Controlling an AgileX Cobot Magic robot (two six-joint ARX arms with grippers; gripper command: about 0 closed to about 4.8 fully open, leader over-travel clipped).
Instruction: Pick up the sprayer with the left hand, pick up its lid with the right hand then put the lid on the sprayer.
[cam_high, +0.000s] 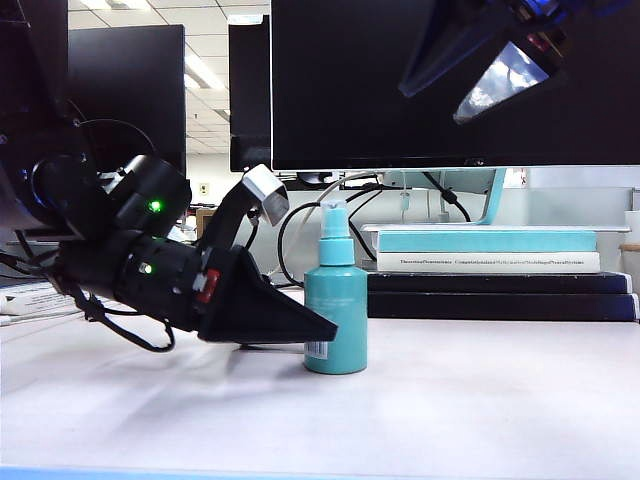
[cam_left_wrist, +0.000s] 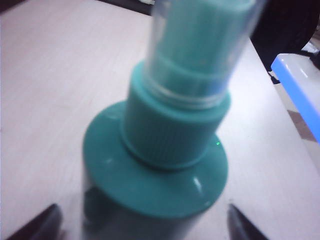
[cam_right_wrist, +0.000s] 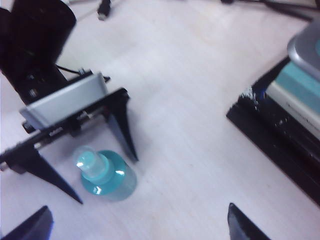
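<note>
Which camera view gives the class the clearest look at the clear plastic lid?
The left wrist view: the clear plastic lid shows large at the top of the frame, seated over the nozzle of the teal cylindrical sprayer. The exterior view shows it small and faint; the right wrist view shows it from above, between the open left gripper's fingers.

The pale desk (cam_high: 480, 410) carries the teal sprayer (cam_high: 335, 320), which stands upright, and a stack of books (cam_high: 490, 275) behind it.

We see the sprayer (cam_left_wrist: 155, 185) in glossy teal plastic with a ribbed collar, its lid (cam_left_wrist: 200, 45) clear smooth plastic, on the matt pale desk (cam_high: 480, 410).
</note>
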